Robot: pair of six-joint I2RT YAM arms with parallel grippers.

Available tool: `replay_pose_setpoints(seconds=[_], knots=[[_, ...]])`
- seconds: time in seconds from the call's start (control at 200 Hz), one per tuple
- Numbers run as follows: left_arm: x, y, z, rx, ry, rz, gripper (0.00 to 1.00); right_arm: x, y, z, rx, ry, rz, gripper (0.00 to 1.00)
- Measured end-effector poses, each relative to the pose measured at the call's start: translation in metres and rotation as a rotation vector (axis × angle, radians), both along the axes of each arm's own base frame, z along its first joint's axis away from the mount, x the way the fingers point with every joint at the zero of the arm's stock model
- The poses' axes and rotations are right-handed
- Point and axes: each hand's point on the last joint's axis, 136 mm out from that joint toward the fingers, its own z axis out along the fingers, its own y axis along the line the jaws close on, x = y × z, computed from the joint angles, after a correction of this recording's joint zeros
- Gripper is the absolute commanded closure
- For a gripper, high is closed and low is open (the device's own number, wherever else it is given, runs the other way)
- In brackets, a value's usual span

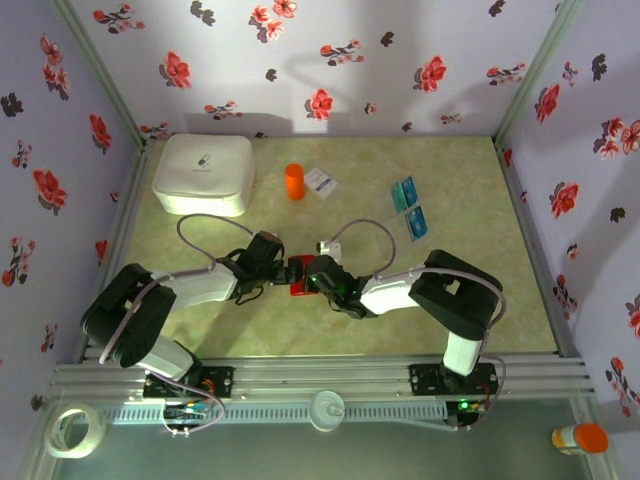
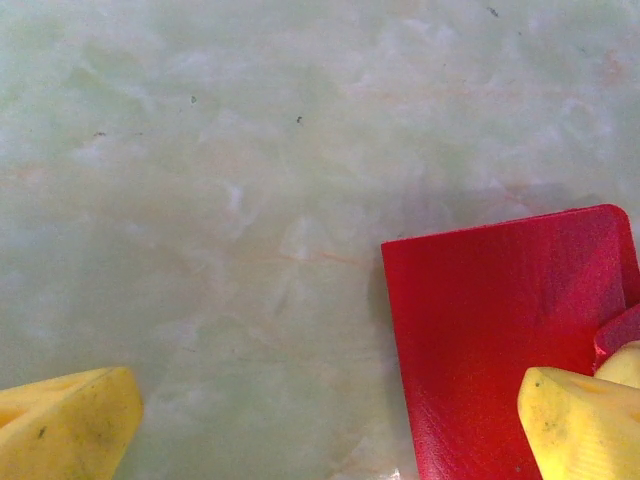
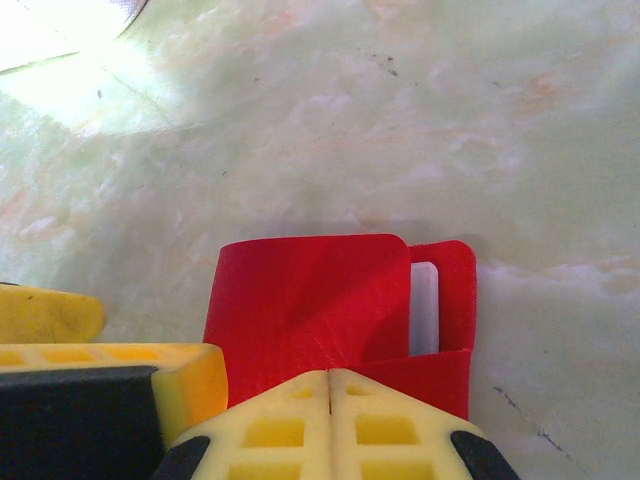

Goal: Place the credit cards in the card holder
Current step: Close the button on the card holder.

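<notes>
wallet: red wallet (image 1: 300, 290) lies near the middle of the bench (image 1: 432, 352), between both claws. It is partly folded open, and the right wrist view shows the edge of a pale card inside (image 3: 424, 310).
cards: teal/blue cards (image 1: 403, 192) sit in two small lots at the far right of the bench, well apart from the wallet. A pale card is already in.
left claw: left claw (image 2: 320, 430) is wide and holds nothing. One finger (image 2: 580, 425) is over the wallet's corner and the other is over bare bench.
right claw: right claw (image 3: 330, 415) has its pads pressed together on the wallet's near flap, which looks curled up.
step: you're likely opening the wallet and pinning it for loading.
progress: partway, since one card is in and the teal/blue cards are left to move.
how: hold the flap low with the right claw and don't drag it. Bring your left claw's finger down flat on the other half so the pockets face up. Then free one claw for the cards.
risk: the wallet is thin and springy, and it may snap shut or slide if you let go too soon.
cards later: they lie flat on the bench and are hard to pinch, so slide one to get an edge.
</notes>
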Motion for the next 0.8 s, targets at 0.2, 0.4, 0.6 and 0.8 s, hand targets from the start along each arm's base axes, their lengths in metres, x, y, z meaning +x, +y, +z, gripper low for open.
replay_pose_setpoints(seconds=[0.2, 0.4, 0.6, 0.8], knots=[[0.001, 0.003, 0.001, 0.002, 0.021, 0.003, 0.0, 0.001, 0.002, 0.003, -0.024, 0.016, 0.0, 0.79], [0.003, 0.022, 0.005, 0.027, 0.085, 0.03, 0.0, 0.002, 0.009, 0.01, -0.056, 0.066, 0.039, 0.56], [0.035, 0.039, 0.036, 0.007, 0.035, 0.1, 0.0, -0.002, 0.015, 0.026, -0.041, 0.187, 0.143, 0.02], [0.054, 0.048, 0.098, -0.049, -0.107, 0.114, 0.0, 0.007, -0.014, 0.084, -0.003, 0.202, 0.152, 0.01]])
